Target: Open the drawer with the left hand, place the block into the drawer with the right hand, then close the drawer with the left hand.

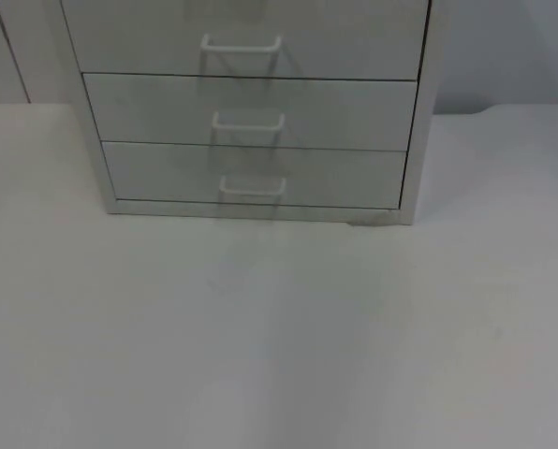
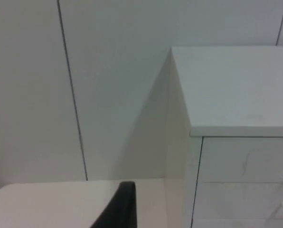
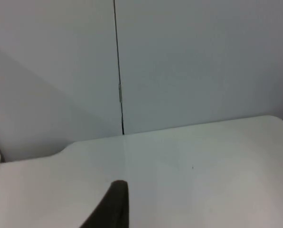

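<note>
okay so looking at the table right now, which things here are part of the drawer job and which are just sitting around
Part of the job:
- drawer cabinet, all three drawers shut
- drawer handles, e.g. the middle one
- left tool, fingertip near the cabinet's side
- right tool, fingertip over the bare table

Just there:
- white table
- grey partition wall

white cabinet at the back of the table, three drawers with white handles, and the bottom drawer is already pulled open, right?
Not quite. The bottom drawer is shut, its front flush with the two drawers above, as the top view shows. The rest holds: the white cabinet stands at the back of the table, with three drawers in view, each with a white handle.
</note>
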Controlling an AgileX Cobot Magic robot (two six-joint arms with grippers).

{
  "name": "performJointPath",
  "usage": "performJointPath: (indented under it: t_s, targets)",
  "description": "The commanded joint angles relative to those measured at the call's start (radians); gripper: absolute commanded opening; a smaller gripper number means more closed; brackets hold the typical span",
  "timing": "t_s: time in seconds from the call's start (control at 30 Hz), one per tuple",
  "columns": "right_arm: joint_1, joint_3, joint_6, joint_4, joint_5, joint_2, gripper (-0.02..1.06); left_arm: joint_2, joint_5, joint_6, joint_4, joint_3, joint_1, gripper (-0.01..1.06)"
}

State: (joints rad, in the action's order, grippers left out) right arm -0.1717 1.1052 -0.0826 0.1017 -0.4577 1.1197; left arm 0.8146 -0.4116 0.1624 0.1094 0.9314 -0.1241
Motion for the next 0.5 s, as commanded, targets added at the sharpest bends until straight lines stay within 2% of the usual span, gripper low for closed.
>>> performJointPath:
  t_s: [0.0, 0.07, 0.13, 0.17, 0.23, 0.33, 0.37, 0.4, 0.47]
  targets:
    - [-0.004, -0.003, -0.014, -0.003, 0.048, -0.008, 1.04, -0.006, -0.044, 0.011, 0.017, 0.030, -0.005, 1.04]
    - [-0.001, -0.003, -0.018, -0.003, 0.027, -0.020, 1.04, -0.006, -0.090, 0.009, 0.031, 0.057, -0.005, 1.04]
    - [-0.001, -0.003, 0.065, -0.020, -0.042, -0.051, 1.04, -0.006, -0.121, 0.006, 0.031, 0.064, -0.005, 1.04]
    - [-0.001, -0.003, 0.065, -0.020, -0.042, -0.051, 1.04, -0.006, -0.121, 0.006, 0.031, 0.064, -0.005, 1.04]
    - [-0.001, -0.013, 0.171, -0.087, -0.101, -0.096, 1.04, -0.010, -0.170, 0.001, 0.031, 0.064, -0.005, 1.04]
    - [-0.001, -0.057, 0.345, -0.254, -0.164, -0.214, 1.04, -0.045, -0.235, -0.037, 0.029, 0.060, -0.005, 1.04]
    - [-0.001, -0.057, 0.345, -0.254, -0.164, -0.214, 1.04, -0.045, -0.235, -0.037, 0.029, 0.060, -0.005, 1.04]
    - [-0.001, -0.083, 0.364, -0.293, -0.177, -0.266, 1.04, -0.068, -0.251, -0.056, 0.029, 0.058, -0.005, 1.04]
    - [-0.001, -0.158, 0.355, -0.315, -0.233, -0.386, 1.04, -0.109, -0.270, -0.081, 0.031, 0.051, -0.005, 1.04]
